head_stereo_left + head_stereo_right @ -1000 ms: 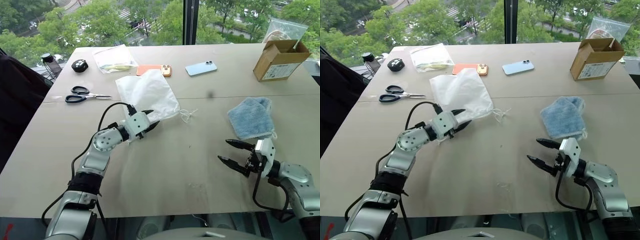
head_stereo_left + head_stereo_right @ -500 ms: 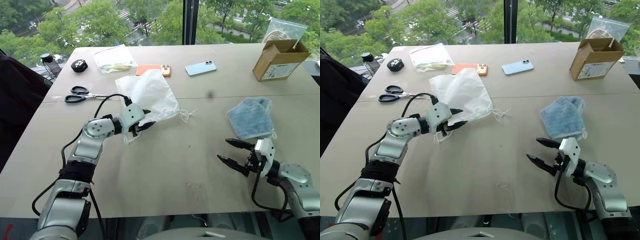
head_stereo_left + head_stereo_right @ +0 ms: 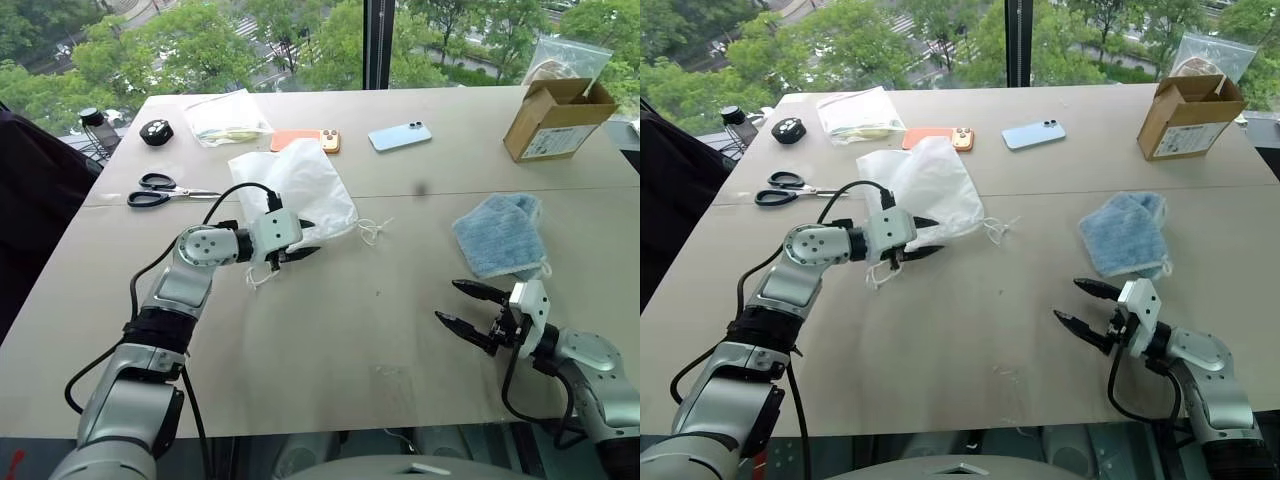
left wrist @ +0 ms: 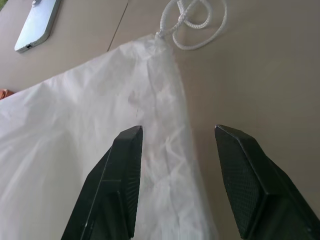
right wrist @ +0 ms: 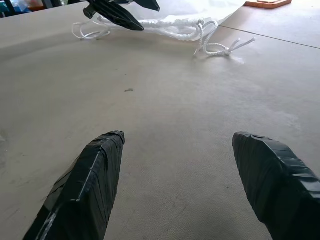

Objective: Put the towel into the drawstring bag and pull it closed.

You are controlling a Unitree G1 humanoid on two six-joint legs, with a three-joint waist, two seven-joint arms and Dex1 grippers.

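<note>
The left wrist view shows the drawstring bag (image 4: 90,165) lying flat between the parted fingers of the left gripper (image 4: 177,132), its knotted cord (image 4: 192,22) on the table (image 4: 265,75); nothing is gripped. From the head, the towel (image 3: 500,235) lies well apart, just beyond the right gripper (image 3: 468,305), whose jaws stand wide and empty. A cardboard box (image 3: 555,120) stands open; its contents cannot be made out.
</note>
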